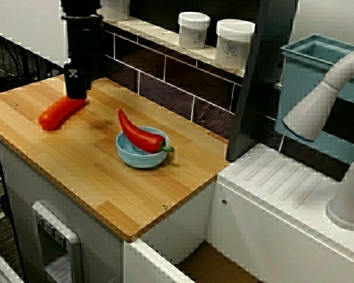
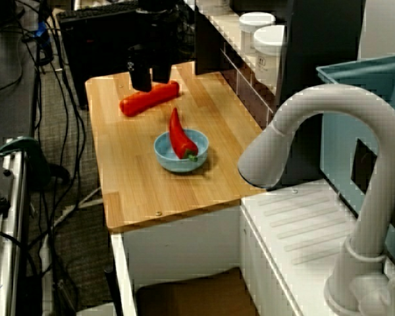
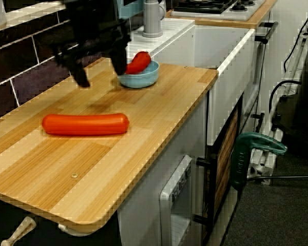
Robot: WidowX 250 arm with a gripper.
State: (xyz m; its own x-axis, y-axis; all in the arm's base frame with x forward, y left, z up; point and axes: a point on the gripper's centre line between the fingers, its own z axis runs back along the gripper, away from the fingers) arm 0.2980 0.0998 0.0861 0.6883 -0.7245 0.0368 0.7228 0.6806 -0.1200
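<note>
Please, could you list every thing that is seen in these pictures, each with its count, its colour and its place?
sausage: one, red-orange, lying flat on the counter below the gripper
chilli pepper: one, red with a green stem, lying in the bowl, its tip over the rim
bowl: one, light blue, on the counter, nearer the sink
counter: one, light wood, beside the sink
jars: three, white, on the tiled ledge behind the counter
sink unit: one, white, next to the counter
faucet: one, pale grey, on the sink unit
tub: one, teal, behind the faucet
gripper: one, black, fingers apart, over the sausage; contact cannot be told
</note>
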